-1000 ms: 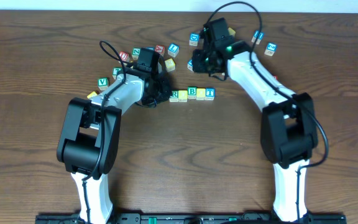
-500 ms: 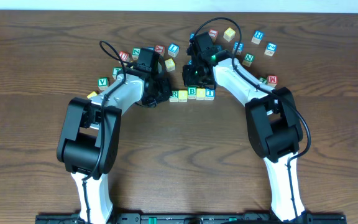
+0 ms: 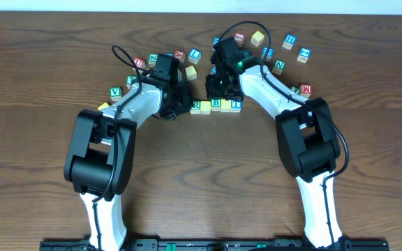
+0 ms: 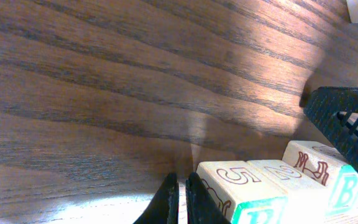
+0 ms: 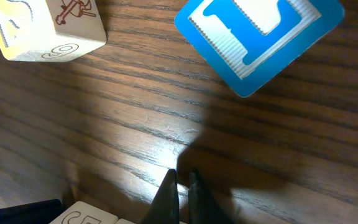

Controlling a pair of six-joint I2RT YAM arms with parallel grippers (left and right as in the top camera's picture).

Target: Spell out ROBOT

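Observation:
A row of letter blocks lies at the table's middle, reading R, a yellow block, B, a yellow block, T. My left gripper is shut and empty, its tips low at the table just left of the R block. My right gripper is shut and empty, just behind the row. In the right wrist view its tips hover over bare wood, with the row's top edge below them and a blue L block beyond.
Loose letter blocks lie behind the row: a left cluster, a yellow block, a green V block, and a right cluster with a red M block. A beige block lies near the L block.
My right arm swung left and toward me, from the far blocks down to just behind the row, then held still. The left arm has not moved.

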